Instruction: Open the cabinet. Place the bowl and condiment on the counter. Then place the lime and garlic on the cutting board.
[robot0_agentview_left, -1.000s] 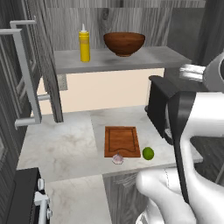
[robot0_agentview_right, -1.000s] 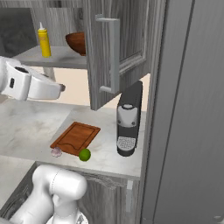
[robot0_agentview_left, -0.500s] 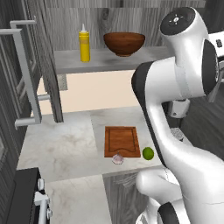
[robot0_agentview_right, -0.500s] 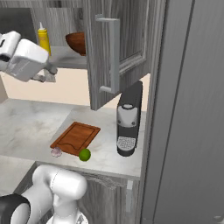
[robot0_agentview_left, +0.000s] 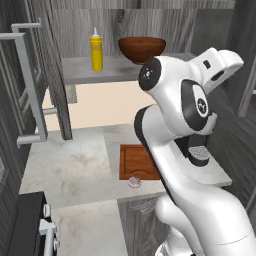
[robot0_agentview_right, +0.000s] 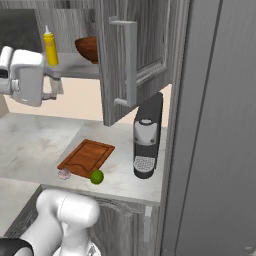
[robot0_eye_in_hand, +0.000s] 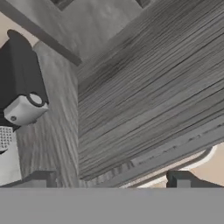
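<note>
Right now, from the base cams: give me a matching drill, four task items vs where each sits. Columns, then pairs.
Things:
1. bowl
2. condiment
3. lime
4. garlic

Places:
A. on the counter, touching the near left corner of the cutting board
B. cabinet shelf, beside the yellow bottle
C. on the counter, just off the board's near edge, towards the coffee machine
D. cabinet shelf, left of the brown wooden dish

Pairs: 1-B, 2-D, 3-C, 4-A
</note>
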